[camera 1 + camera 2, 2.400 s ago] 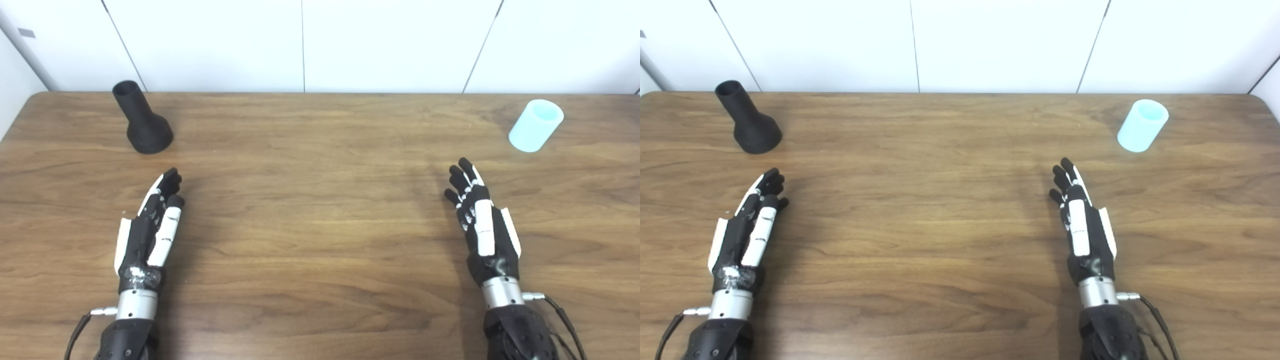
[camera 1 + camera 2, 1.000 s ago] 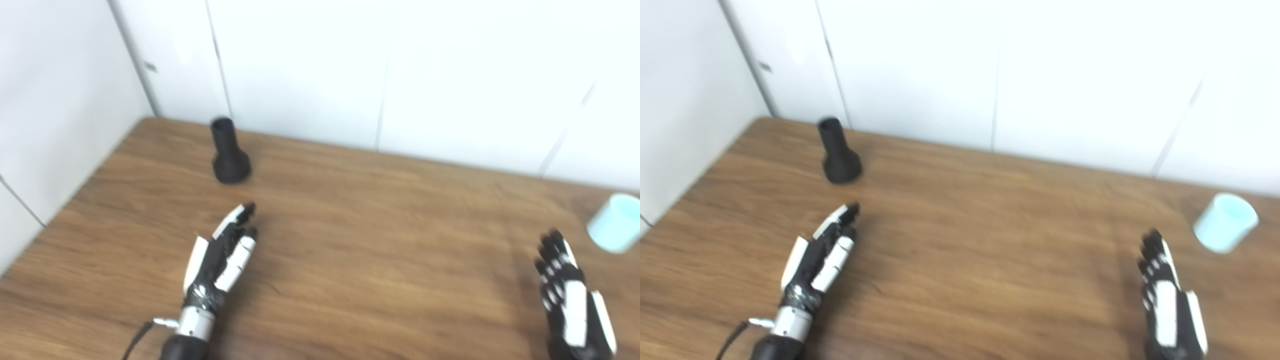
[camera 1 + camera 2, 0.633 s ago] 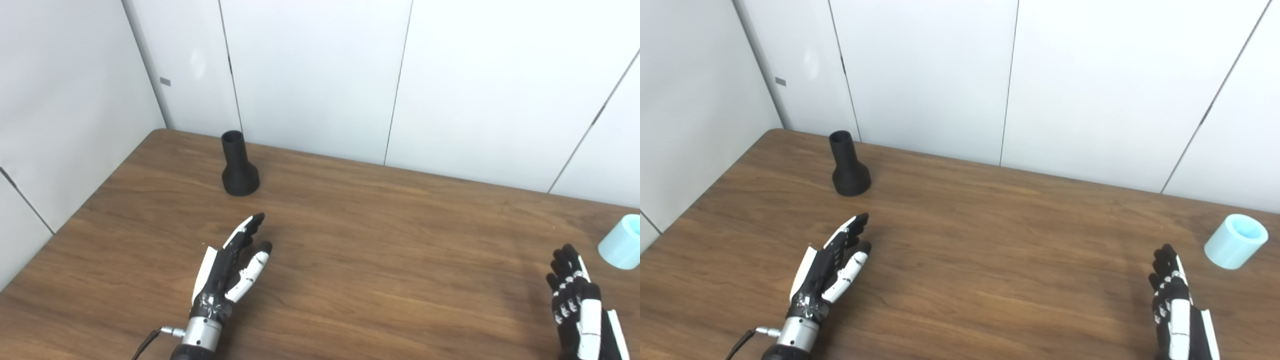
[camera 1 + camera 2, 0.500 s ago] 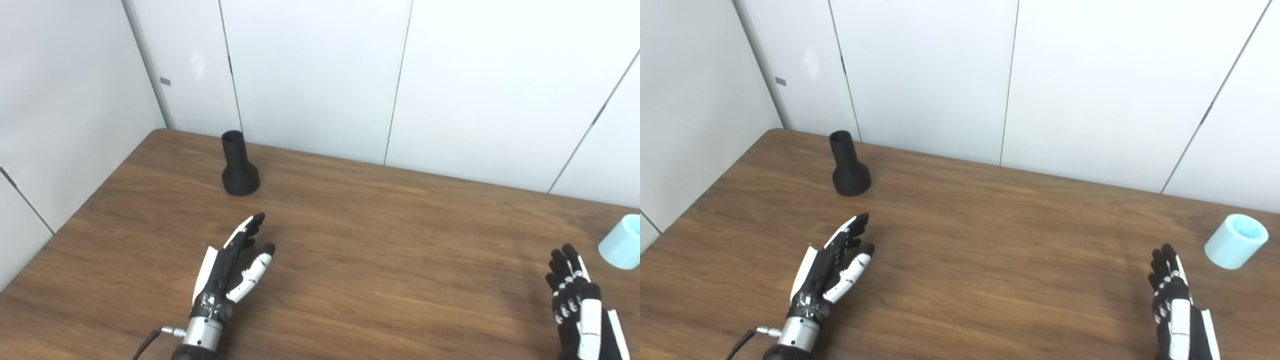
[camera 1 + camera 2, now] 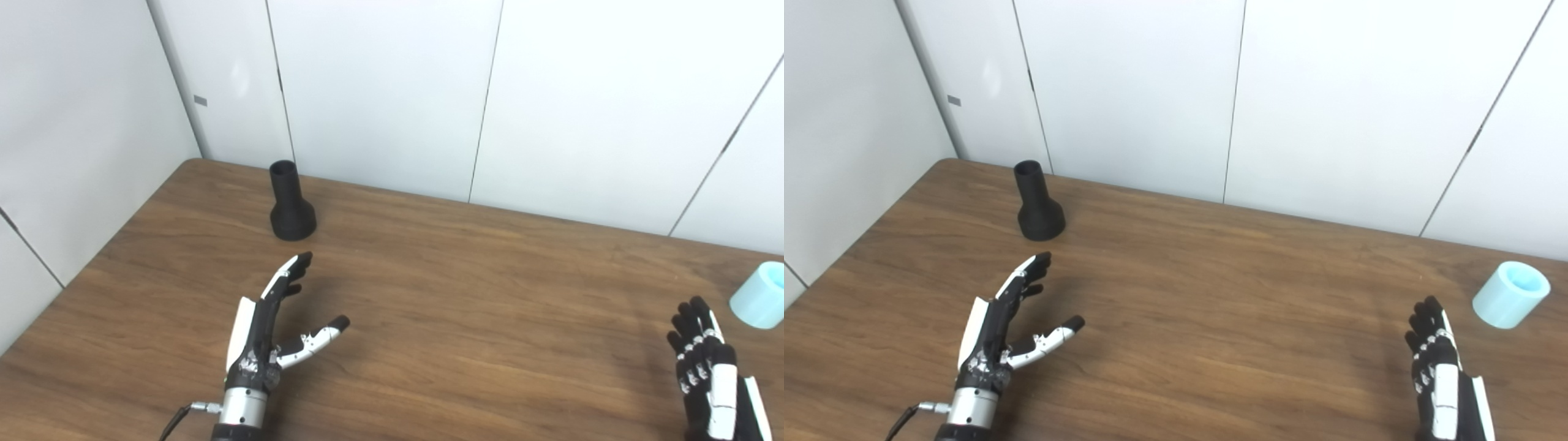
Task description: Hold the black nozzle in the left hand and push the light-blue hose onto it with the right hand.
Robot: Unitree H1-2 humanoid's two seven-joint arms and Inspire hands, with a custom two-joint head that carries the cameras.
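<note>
The left hand hovers empty with thumb splayed wide over the brown wooden surface, short of the upright black flared plastic nozzle near the far left corner, while the right hand, fingers extended and empty, sits near the light-blue cylindrical hose piece at the right edge.

We can read no text, label, brand, number or sign in either view. The small grey tag on the wall panel at upper left looks blank to us.
</note>
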